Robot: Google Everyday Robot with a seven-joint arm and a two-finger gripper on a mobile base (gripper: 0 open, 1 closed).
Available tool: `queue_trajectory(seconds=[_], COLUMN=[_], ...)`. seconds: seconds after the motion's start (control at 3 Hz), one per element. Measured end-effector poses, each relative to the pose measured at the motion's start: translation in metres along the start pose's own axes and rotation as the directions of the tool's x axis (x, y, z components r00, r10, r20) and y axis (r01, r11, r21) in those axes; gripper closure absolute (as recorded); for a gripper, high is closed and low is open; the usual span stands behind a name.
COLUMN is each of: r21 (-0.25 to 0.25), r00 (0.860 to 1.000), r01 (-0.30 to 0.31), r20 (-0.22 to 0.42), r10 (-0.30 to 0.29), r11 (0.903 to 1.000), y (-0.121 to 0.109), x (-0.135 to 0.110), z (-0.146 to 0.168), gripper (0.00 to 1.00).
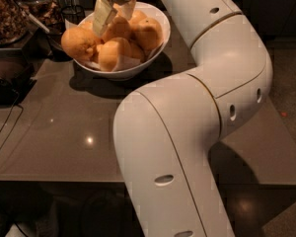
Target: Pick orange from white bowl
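Observation:
The white bowl (157, 49) stands at the back of the grey counter, lined with white paper and piled with several oranges. My gripper (116, 13) reaches down into it from the top edge of the camera view. Its two pale fingers (102, 17) are apart and straddle the top orange (118, 29), one on each side. Other oranges lie at the bowl's left (78, 42), front (112, 54) and right (148, 32). Part of the pile is hidden behind the fingers.
My white arm (197, 107) fills the right and lower middle of the view above the counter (59, 132). Dark glass jars (7, 14) of nuts stand at the back left. A black appliance (5, 85) and a cable (2, 132) lie at the left edge.

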State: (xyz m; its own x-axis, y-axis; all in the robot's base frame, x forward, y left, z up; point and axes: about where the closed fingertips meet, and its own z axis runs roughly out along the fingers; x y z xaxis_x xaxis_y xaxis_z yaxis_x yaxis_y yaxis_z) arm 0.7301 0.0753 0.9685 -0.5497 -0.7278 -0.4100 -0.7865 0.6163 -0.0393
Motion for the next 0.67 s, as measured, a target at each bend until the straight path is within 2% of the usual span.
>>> queue_trajectory(seconds=[0.67], r21=[-0.004], r00=[0.999], r01=[-0.019], r20=[-0.03], r10=[0.019], r11=[0.9998], y=[-0.0028], x=[0.0139], z=[0.0139], gripper=[0.33])
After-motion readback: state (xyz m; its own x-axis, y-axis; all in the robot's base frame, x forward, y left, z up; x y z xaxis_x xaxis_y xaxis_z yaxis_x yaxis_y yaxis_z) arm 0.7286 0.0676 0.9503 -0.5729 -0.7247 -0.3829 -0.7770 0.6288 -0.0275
